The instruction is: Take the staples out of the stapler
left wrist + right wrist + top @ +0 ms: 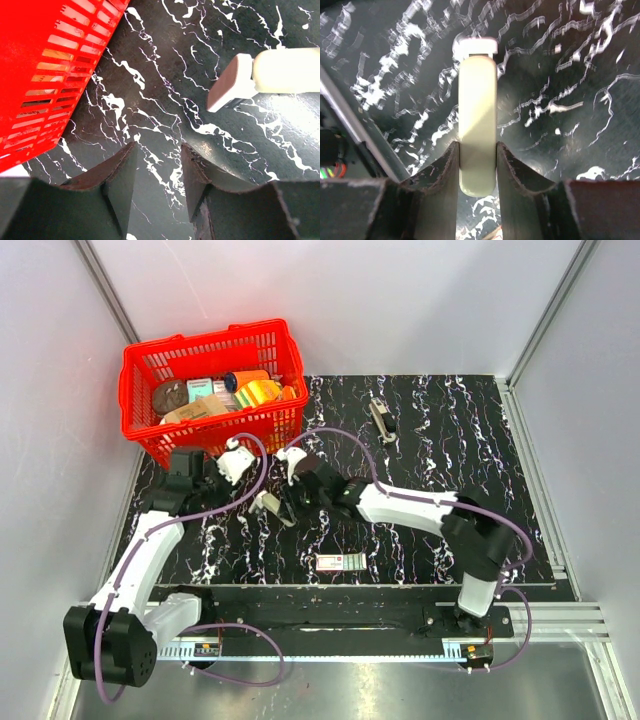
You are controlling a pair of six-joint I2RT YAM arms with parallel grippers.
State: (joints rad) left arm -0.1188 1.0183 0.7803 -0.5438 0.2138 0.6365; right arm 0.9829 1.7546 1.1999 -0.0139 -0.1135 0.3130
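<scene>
The stapler (477, 115) is a slim pale beige bar that points away from me over the black marbled mat. My right gripper (477, 148) is shut on its near end, one finger on each side. In the top view the stapler (268, 504) sits left of centre, at the tip of the right gripper (290, 500). My left gripper (159, 152) is open and empty, low over the mat, with the stapler (280, 75) ahead of it to the right and not touching it. In the top view the left gripper (245, 480) is close beside the stapler.
A red basket (140, 365) full of small items stands at the back left, close to the left gripper (45, 60). A flat white box with green-and-red print (341, 562) lies near the front edge. A small dark metal item (382, 420) lies at the back centre.
</scene>
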